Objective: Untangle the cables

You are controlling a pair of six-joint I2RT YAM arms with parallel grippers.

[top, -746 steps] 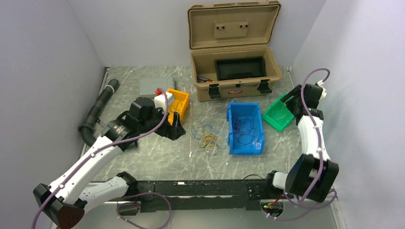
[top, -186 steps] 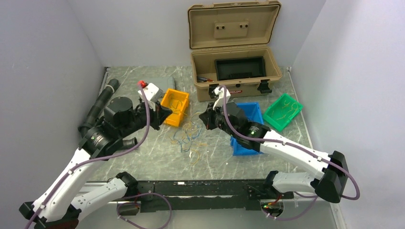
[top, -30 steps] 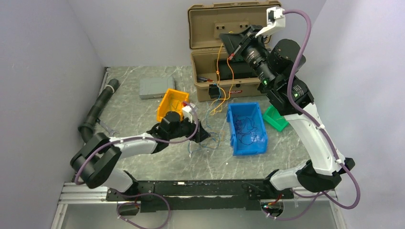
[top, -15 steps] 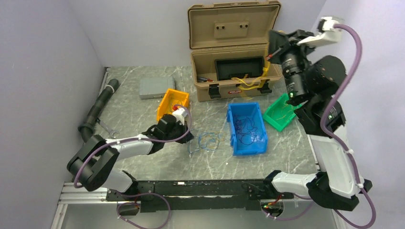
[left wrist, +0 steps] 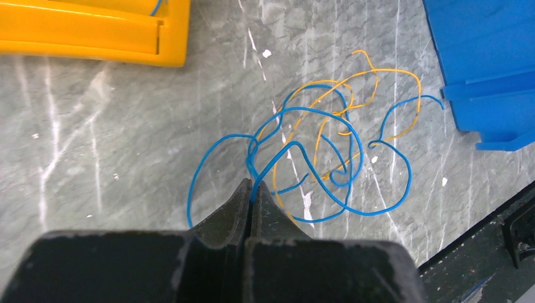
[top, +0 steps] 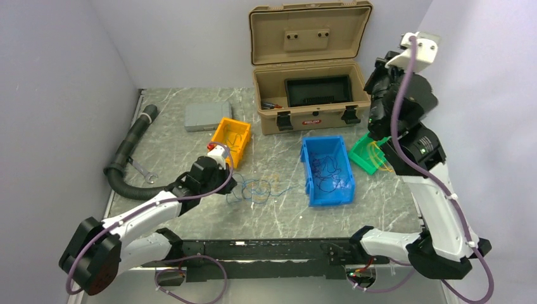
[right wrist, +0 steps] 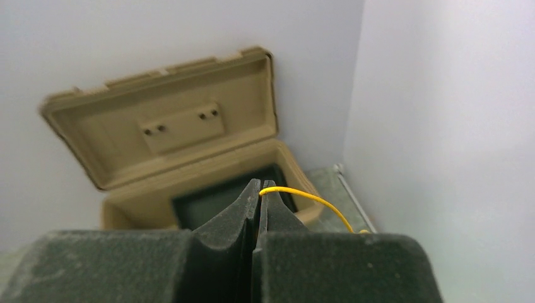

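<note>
Yellow wire [right wrist: 309, 200], clamped in right gripper [right wrist: 259, 189], now over green bin [top: 358, 152]; left gripper [left wrist: 252, 189] pinches cables [left wrist: 318, 158].

Blue and yellow cables [left wrist: 315, 151] on grey white-veined marble table [left wrist: 94, 145]; orange bin [top: 223, 135], blue bin [top: 306, 170], green bin [top: 358, 152], tan case [top: 310, 38].
</note>
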